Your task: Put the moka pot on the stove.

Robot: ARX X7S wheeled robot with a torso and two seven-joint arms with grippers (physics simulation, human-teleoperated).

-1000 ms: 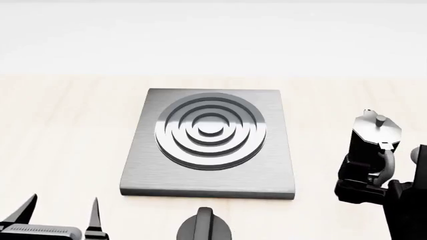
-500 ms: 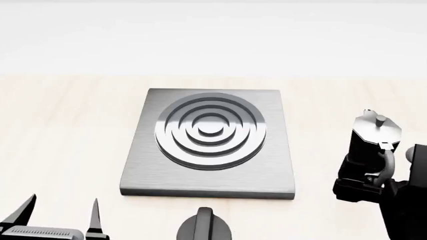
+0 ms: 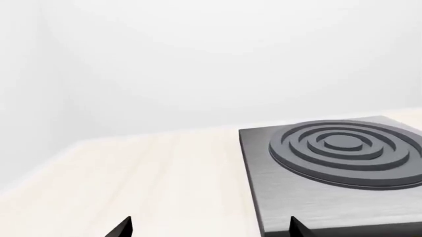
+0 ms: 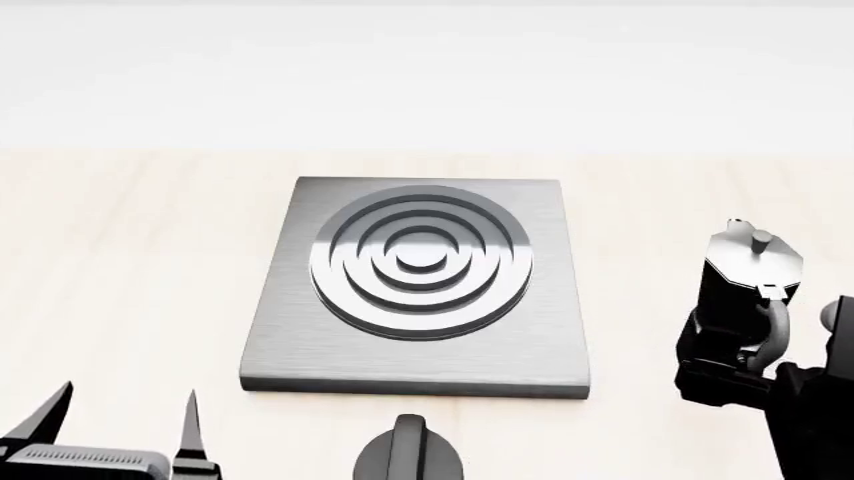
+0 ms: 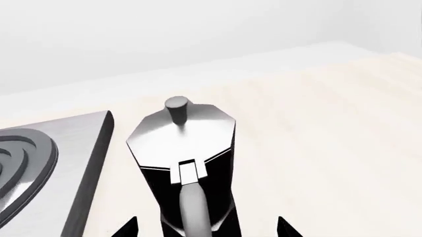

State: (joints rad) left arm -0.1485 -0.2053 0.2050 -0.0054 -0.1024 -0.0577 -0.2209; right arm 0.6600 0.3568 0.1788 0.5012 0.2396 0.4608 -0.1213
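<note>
Head view: pale wood table [image 4: 134, 250], white wall [image 4: 427, 70].

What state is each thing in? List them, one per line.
moka pot: upright on the table, lid shut, right of the stove, not on it
stove: flat on the table, burner bare
black knob: on the table, near edge of the stove
left gripper: open, holding nothing
right gripper: open, fingers either side of the pot's handle

pale wood tabletop [image 4: 134, 260], plain white wall [image 4: 427, 70]
</note>
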